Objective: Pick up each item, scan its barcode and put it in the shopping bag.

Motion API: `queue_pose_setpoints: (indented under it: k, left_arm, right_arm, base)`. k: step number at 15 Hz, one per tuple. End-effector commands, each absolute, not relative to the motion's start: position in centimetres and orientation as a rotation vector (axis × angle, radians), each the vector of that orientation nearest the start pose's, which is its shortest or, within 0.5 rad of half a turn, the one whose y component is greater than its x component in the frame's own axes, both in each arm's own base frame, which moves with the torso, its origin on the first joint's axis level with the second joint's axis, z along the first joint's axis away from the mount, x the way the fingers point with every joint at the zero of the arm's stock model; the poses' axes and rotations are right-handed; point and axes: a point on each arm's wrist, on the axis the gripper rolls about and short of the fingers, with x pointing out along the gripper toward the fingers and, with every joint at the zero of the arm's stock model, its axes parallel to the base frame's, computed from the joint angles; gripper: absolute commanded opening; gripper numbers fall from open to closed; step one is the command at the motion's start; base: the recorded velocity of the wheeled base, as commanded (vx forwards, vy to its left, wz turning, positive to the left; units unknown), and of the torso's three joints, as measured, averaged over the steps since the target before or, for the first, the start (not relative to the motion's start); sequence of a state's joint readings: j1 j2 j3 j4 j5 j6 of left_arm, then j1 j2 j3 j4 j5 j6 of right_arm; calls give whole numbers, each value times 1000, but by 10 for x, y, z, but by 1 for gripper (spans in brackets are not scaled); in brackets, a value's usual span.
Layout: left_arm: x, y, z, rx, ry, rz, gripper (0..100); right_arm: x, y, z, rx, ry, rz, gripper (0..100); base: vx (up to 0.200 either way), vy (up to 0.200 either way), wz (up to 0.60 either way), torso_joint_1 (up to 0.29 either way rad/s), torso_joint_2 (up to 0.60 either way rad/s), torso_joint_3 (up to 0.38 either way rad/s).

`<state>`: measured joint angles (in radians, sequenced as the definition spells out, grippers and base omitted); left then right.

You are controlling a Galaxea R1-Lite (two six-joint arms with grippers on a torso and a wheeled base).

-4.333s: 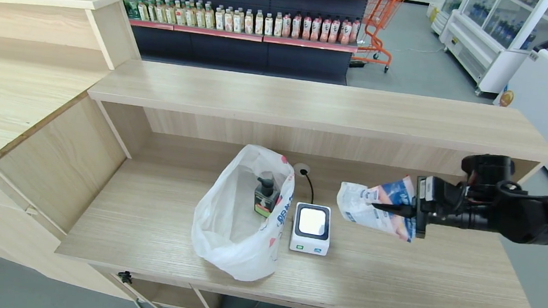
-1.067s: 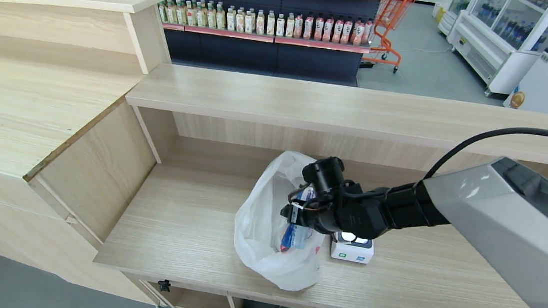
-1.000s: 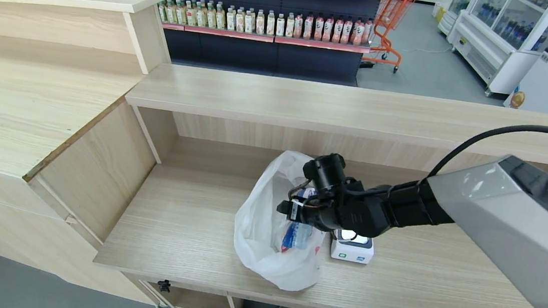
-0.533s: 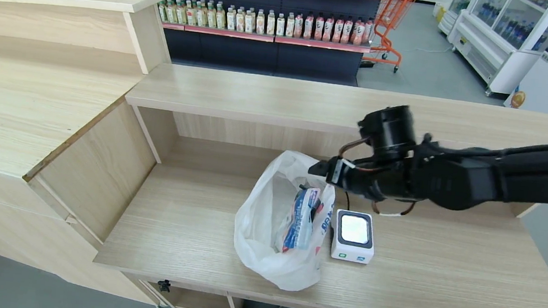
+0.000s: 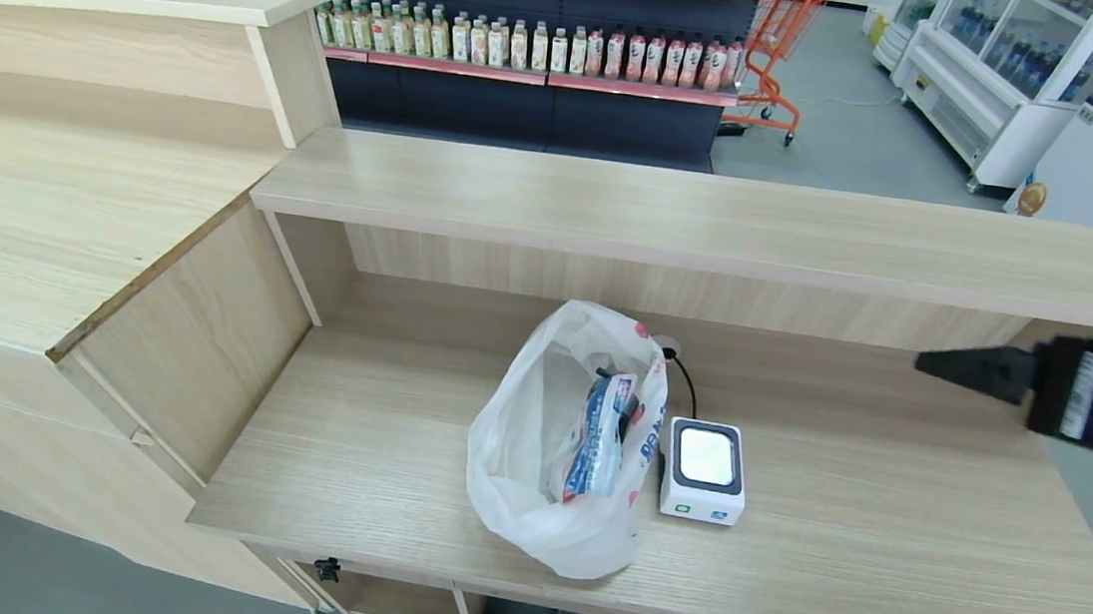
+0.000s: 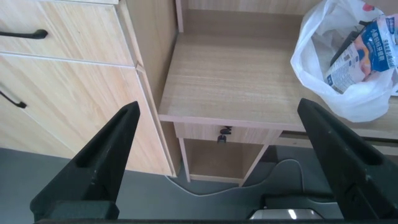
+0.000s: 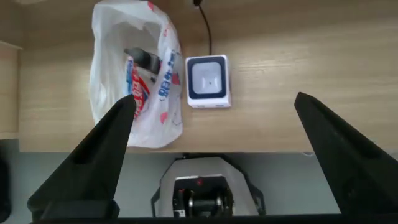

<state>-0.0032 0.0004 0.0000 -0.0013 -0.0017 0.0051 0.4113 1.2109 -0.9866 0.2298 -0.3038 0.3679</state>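
Right jaws: spread wide, empty, high above the bench (image 5: 884, 550).
Left jaws: wide apart, empty.
Shopping bag (image 5: 509, 464): white, open, blue-and-white packet (image 5: 599, 442) inside, scanner (image 5: 704, 463) just beside.

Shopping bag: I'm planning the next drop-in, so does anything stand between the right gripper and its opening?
Nothing visible does. The right gripper hangs open far to the right; the scanner sits low beside the shopping bag, whose mouth is open.

Bright even light, soft shadows, bowed edges
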Motion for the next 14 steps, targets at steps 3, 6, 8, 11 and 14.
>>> queue_pose_setpoints:
  k: [3, 6, 8, 11, 14]
  left_arm:
    - [-23, 0, 76, 5, -2, -5, 100]
    - [-23, 0, 76, 6, -2, -5, 100]
    - [-23, 0, 76, 5, -2, -5, 100]
    - [-23, 0, 76, 5, -2, -5, 100]
    - [-23, 0, 76, 5, -2, -5, 100]
  right_arm:
    - [71, 19, 223, 239, 292, 56, 100]
    - [40, 9, 172, 184, 156, 324, 100]
    - [10, 11, 126, 97, 63, 476, 100]
    - [-13, 14, 89, 42, 62, 594, 100]
    - [-25, 15, 83, 26, -10, 723, 100]
  base:
    - [0, 0, 0, 0, 0, 0]
    - [0, 0, 0, 0, 0, 0]
    - [0, 0, 0, 0, 0, 0]
    - [0, 0, 0, 0, 0, 0]
    - [0, 0, 0, 0, 0, 0]
